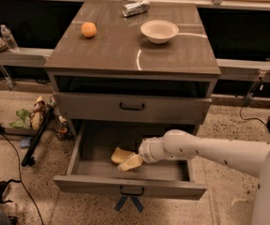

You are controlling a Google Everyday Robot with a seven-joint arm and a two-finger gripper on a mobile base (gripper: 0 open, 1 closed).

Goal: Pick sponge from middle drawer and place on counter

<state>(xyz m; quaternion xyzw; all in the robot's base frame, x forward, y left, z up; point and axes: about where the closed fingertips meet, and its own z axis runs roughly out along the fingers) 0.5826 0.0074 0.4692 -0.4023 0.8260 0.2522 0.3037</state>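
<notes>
lying on the drawer floor, the sponge sits just beside the tool, apparently touching it; whether the tool grips it i cannot tell. best seat it firmly, then lift straight up, clearing the drawer front, toward the surface above.

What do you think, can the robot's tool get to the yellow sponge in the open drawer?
Probably yes: the middle drawer is pulled open, nothing covers the sponge, and the tool is inside, right beside it.

White arm runs in from the right, almost level, pointing left. Wrist tips down a bit, gripper sits low, near centre.
</notes>
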